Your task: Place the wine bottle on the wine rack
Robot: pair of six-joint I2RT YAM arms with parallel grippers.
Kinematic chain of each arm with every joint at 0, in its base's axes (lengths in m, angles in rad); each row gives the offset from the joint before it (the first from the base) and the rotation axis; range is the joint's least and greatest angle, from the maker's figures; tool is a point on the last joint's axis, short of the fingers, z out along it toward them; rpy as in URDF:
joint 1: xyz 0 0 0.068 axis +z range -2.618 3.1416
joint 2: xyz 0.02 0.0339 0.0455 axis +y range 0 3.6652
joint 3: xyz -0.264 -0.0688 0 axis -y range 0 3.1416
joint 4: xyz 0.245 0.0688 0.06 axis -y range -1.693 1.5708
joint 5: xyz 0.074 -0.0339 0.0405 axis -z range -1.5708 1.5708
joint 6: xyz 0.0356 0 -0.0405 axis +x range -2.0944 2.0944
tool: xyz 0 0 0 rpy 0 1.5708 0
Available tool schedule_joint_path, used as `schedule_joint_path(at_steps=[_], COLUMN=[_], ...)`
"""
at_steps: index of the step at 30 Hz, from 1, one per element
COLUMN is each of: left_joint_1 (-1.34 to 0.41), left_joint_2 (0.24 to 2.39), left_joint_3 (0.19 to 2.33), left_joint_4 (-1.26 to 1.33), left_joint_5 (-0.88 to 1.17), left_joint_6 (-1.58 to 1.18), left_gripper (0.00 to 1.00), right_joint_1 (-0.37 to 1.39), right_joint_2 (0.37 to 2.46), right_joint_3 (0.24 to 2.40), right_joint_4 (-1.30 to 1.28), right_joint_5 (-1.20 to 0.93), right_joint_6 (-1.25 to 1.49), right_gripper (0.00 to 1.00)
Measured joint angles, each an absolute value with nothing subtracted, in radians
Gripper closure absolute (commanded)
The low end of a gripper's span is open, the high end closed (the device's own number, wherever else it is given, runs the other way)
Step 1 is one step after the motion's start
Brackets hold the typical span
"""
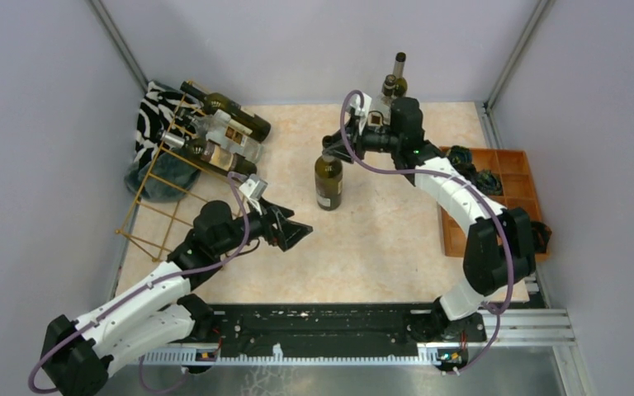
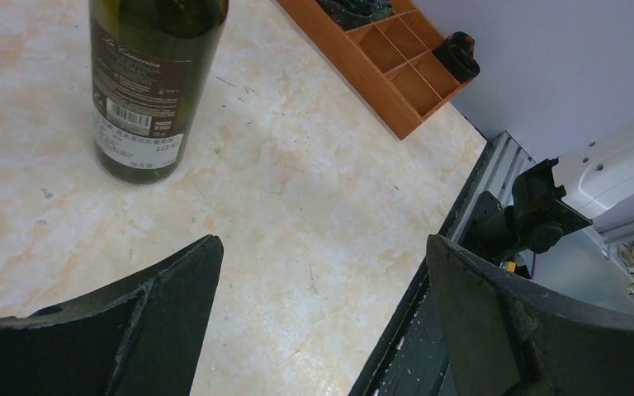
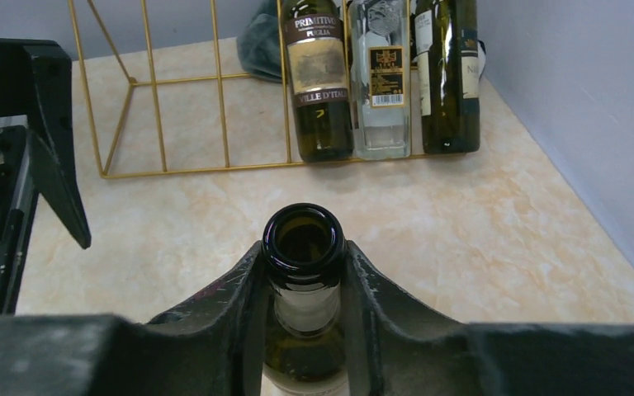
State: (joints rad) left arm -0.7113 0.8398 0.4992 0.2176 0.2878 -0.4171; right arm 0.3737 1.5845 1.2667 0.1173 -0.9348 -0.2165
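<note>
Right tool (image 3: pixel 304 276) clamps the neck of the wine bottle (image 1: pixel 328 181) upright mid-tabletop (image 1: pixel 380 247), left tool (image 1: pixel 301 231) gaping empty; that thin hold could slip when tilting toward the wine rack (image 3: pixel 215 168) beside 3 racked bottles (image 3: pixel 380 74).

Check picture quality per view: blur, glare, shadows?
Top external: soft even light, sharp, faint shadows. Left wrist: open left claw dark and soft-edged up close, wine bottle label legible. Right wrist: right claw, shut on the bottle neck, slightly blurred; labels in the wine rack sharp.
</note>
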Motion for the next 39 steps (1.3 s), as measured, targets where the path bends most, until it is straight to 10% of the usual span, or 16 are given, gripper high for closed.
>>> schedule_joint_path(at_steps=[9,39], left_joint_1=[-0.711,-0.722], left_joint_2=[0.830,1.331], left_joint_3=[0.550,1.369], left_joint_4=[0.153,-0.200], left_joint_5=[0.273,-0.057], left_joint_6=[-0.413,-0.286], left_gripper=[0.01,0.01], right_joint_1=[0.371,0.119], right_joint_2=[1.510,1.088], right_joint_3=[1.222,0.801], right_joint_4=[0.068,-0.284], right_joint_5=[-0.955,-0.936], right_joint_6=[-0.244,-0.415], right_gripper=[0.04,0.02])
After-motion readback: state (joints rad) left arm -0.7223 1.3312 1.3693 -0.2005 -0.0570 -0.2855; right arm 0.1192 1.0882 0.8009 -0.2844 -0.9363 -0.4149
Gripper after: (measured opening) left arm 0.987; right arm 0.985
